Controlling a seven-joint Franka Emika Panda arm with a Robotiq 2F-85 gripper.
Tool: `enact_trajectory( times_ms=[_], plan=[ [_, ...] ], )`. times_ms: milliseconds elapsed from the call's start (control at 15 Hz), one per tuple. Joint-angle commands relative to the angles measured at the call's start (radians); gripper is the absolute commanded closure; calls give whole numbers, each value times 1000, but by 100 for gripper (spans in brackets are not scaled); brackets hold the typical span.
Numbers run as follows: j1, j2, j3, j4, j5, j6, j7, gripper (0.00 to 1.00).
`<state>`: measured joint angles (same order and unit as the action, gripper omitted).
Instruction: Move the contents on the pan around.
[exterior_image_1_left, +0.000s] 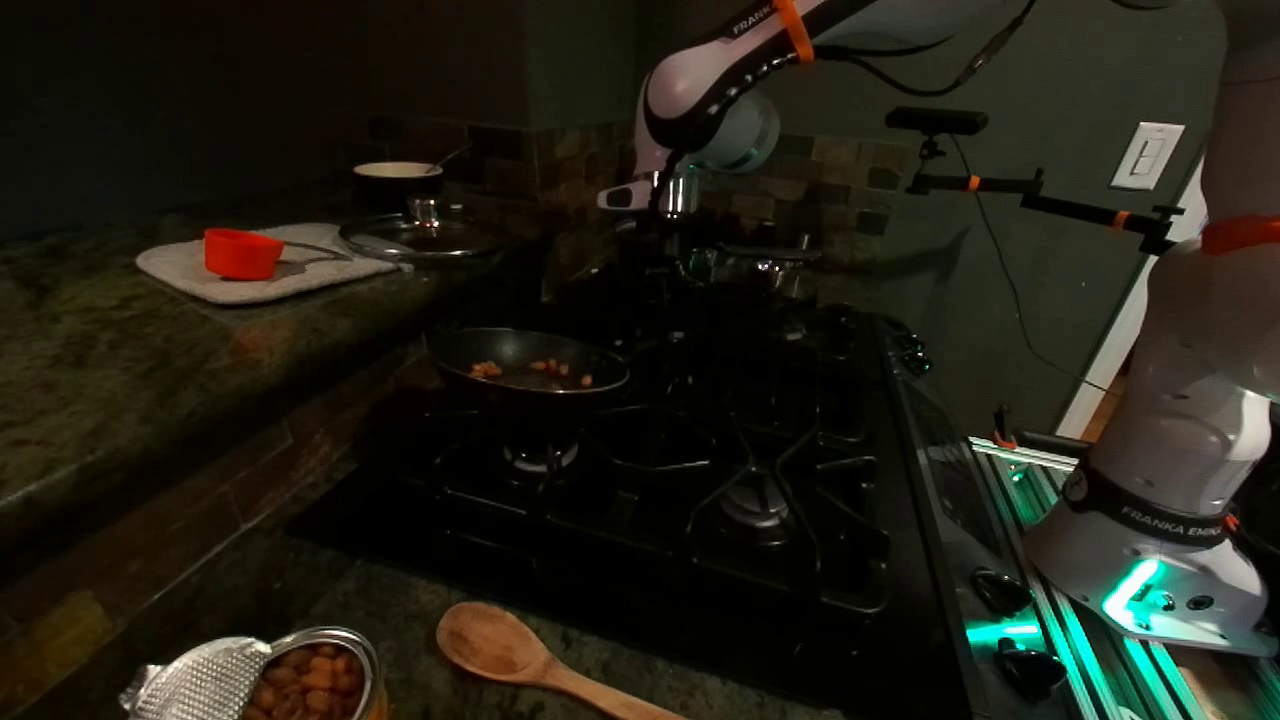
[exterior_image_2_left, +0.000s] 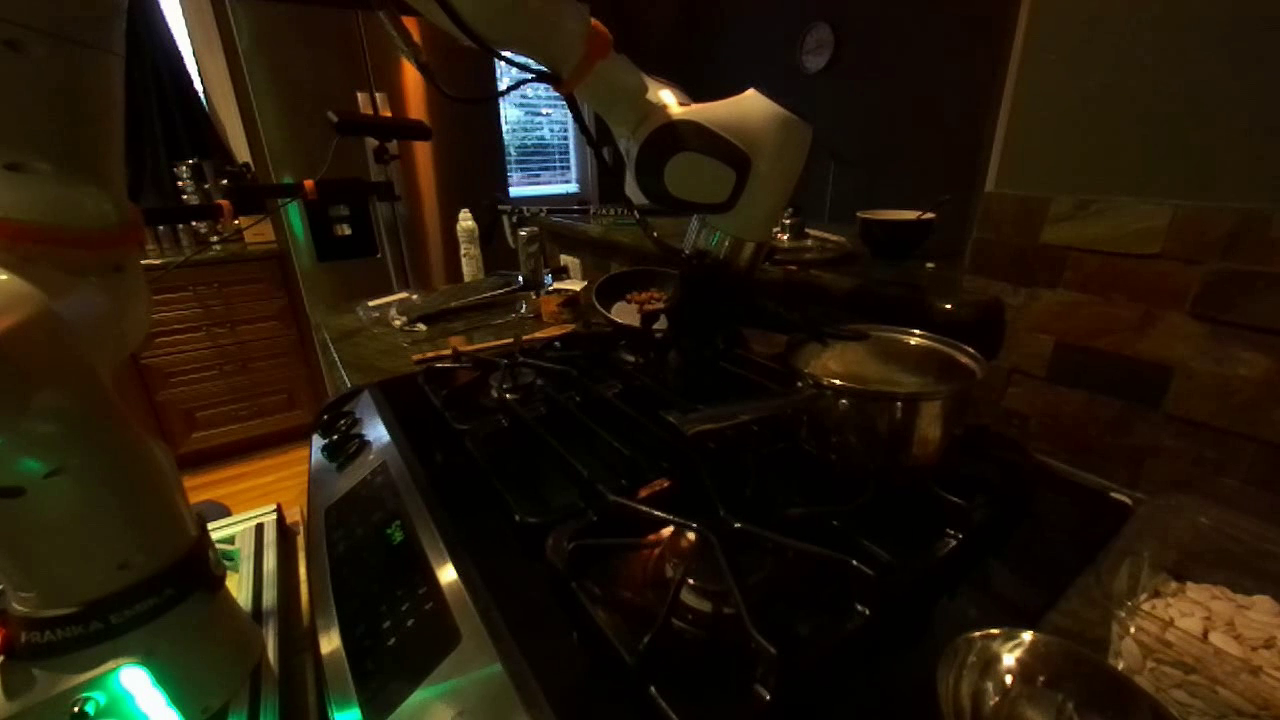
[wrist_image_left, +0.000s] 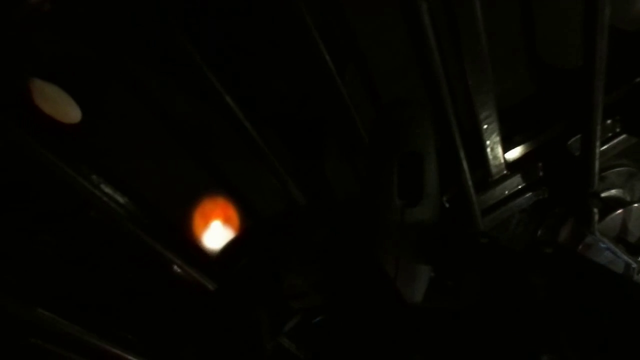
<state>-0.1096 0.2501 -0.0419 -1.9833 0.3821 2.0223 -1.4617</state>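
A dark frying pan (exterior_image_1_left: 515, 346) is held lifted and tilted above the black stove, beside the counter. Several small orange-brown food pieces (exterior_image_1_left: 548, 367) lie in it. The pan (exterior_image_2_left: 608, 290) and its food (exterior_image_2_left: 645, 297) also show in an exterior view, partly behind the dark gripper. My gripper (exterior_image_1_left: 668, 258) points down over the stove, holding the pan by its handle. It also shows as a black shape in an exterior view (exterior_image_2_left: 703, 310). The wrist view is almost black; only part of a finger (wrist_image_left: 415, 285) shows, so the jaw opening and anything held cannot be made out there.
A wooden spoon (exterior_image_1_left: 500, 645) lies on the near counter by an opened can (exterior_image_1_left: 310, 680). An open steel pot (exterior_image_2_left: 890, 400) stands on the stove. A red cup (exterior_image_1_left: 242, 254) and a glass lid (exterior_image_1_left: 420, 238) are on the raised counter. A metal bowl (exterior_image_2_left: 1030, 680) sits at the edge.
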Motion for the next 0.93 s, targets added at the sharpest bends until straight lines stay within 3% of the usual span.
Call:
enact_trajectory(
  times_ms=[0,200,333,467,867],
  plan=[
    [-12,4,21,5,0,27,-20,89],
    [-1,7,20,3,-46,36,-16,89],
    [-14,-17,29,3,-2,28,-39,89],
    [-2,-10,23,3,-55,35,-22,89],
    [16,-125,31,-31,-123,53,-1,89]
  ],
)
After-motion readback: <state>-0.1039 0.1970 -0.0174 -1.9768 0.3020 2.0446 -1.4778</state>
